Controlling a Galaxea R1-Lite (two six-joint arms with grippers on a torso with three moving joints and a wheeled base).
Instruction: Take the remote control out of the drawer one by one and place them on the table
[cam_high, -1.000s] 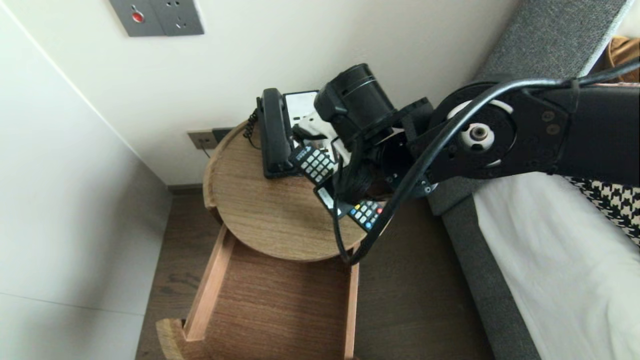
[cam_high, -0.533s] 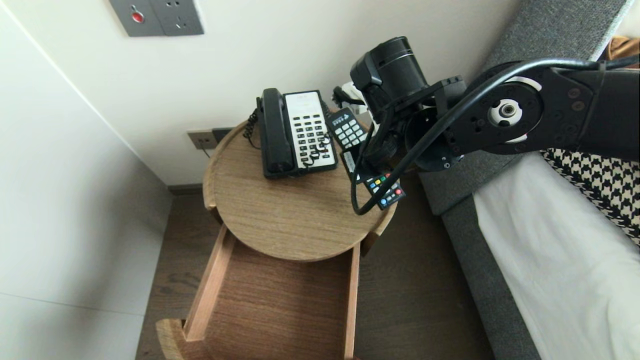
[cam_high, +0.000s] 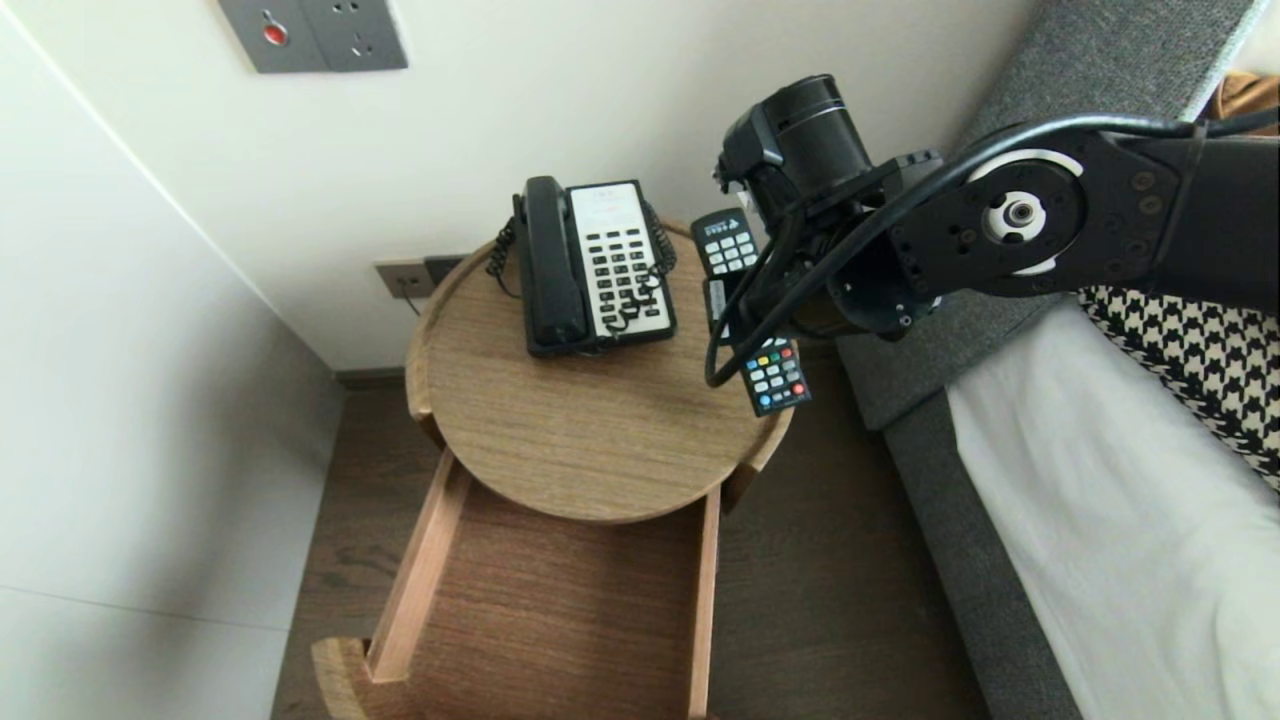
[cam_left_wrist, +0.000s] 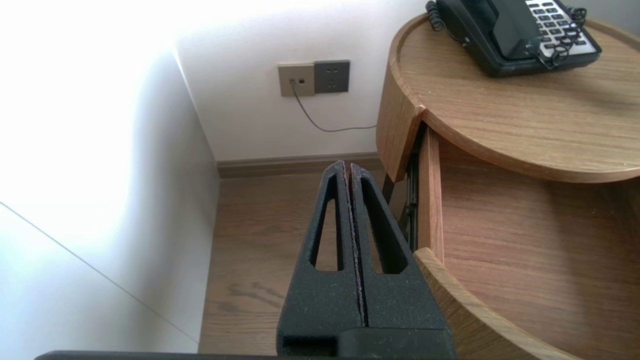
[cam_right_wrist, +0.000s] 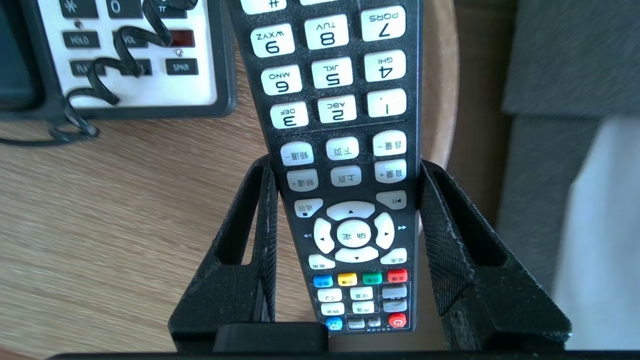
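Note:
A black remote control (cam_right_wrist: 345, 150) with white keys and coloured buttons lies lengthwise between the fingers of my right gripper (cam_right_wrist: 346, 165), which is shut on its two long sides. In the head view the remote (cam_high: 772, 378) hangs at the right edge of the round wooden bedside table (cam_high: 560, 430), beside a black and white desk phone (cam_high: 595, 265). The right arm (cam_high: 1000, 220) covers the remote's middle and the fingers there. My left gripper (cam_left_wrist: 348, 167) is shut and empty, held up in front of the left side of the open drawer (cam_left_wrist: 540, 260).
The drawer (cam_high: 560, 610) stands pulled out under the table's front and shows bare wood inside. A bed (cam_high: 1120, 540) with a grey frame runs along the right. Walls close in at the back and left, with a socket plate (cam_high: 410, 278) behind the table.
My right arm has carried the remote from over the table's middle to its back right edge and turned it roughly parallel to the phone. The phone's keypad is uncovered now. The left arm is still.

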